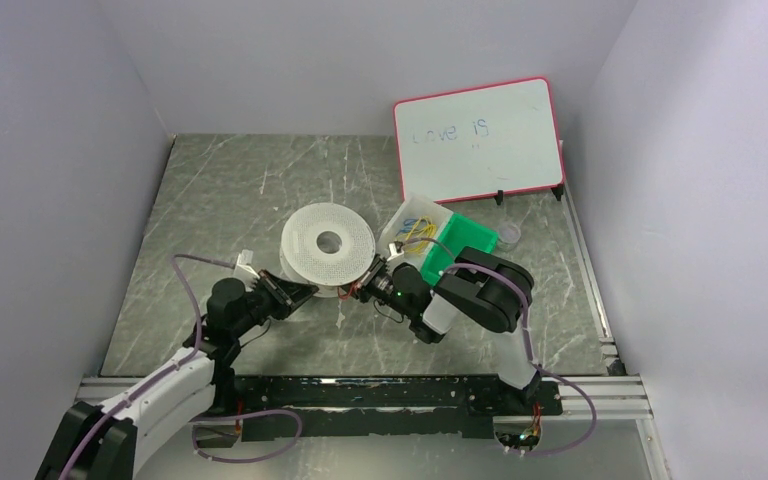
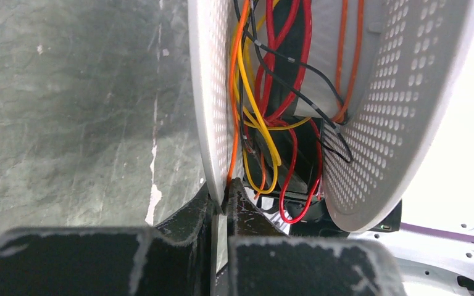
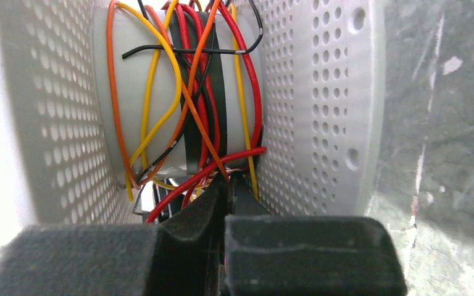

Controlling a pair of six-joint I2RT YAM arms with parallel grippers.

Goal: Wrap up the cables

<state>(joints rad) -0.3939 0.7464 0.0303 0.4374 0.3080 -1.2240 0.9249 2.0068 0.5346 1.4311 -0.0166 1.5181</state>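
Note:
A white perforated spool stands tilted between both grippers. My left gripper is shut on the rim of one spool flange, which is pinched between its fingertips. An orange cable runs down along that flange to the tips. Orange, red, yellow and black wires lie loosely wound on the spool core. My right gripper is shut at the spool's other side. An orange cable crosses the core and ends between its closed tips, with a red wire just above them.
A white tray with yellow and blue wire loops sits right behind the right arm. A pink-framed whiteboard leans at the back right. Walls enclose the table on three sides.

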